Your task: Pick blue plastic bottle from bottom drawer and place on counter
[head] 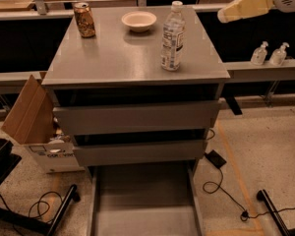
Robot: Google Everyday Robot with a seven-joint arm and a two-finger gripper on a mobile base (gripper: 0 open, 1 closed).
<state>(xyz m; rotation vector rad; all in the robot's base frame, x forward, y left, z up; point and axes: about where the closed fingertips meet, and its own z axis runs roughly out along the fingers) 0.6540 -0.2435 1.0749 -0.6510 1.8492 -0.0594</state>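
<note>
1. Fingers (246,6) of the gripper (225,14) hold nothing, up beyond the counter's (113,58) right edge; whether they are parted cannot be told.
2. The blue plastic bottle (172,36) stands upright on the counter's right half.
3. The bottom drawer (142,200) is pulled out.

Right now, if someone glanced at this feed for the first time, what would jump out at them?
The blue plastic bottle stands upright on the counter, near its right edge, with nothing touching it. The tool hangs well apart from it in the upper right corner of the view. Below, the bottom drawer is pulled out, showing a bare floor.
</note>
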